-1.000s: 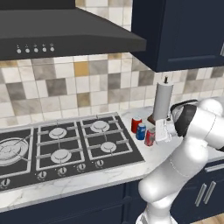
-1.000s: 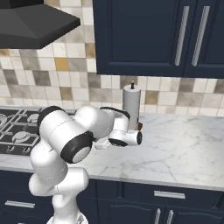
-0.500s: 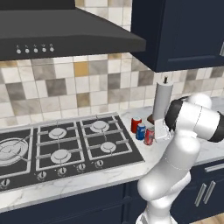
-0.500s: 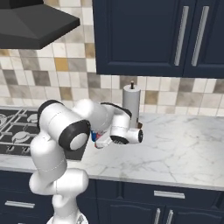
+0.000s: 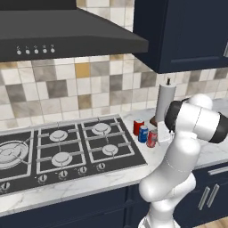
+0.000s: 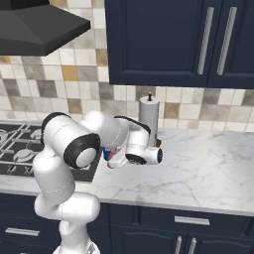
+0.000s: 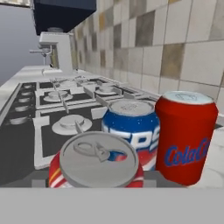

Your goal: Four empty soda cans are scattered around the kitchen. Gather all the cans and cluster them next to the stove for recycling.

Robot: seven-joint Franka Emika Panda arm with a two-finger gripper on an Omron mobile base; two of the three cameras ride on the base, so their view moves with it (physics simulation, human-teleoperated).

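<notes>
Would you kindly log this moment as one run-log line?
stage: placing cans | cans: two red, one blue, clustered right of stove | end effector: at nearest red can, grip unclear

Three soda cans (image 5: 144,132) stand clustered on the surface (image 6: 208,168) just beside the stove's (image 5: 67,149) right edge, closing the strip between the grates and the paper towel roll (image 5: 164,102) behind them. The arm's elbow (image 5: 196,122) crowds that corner from the right. To the right of the roll, the marble lies open. Wall cabinets (image 6: 178,39) hang overhead.
</notes>
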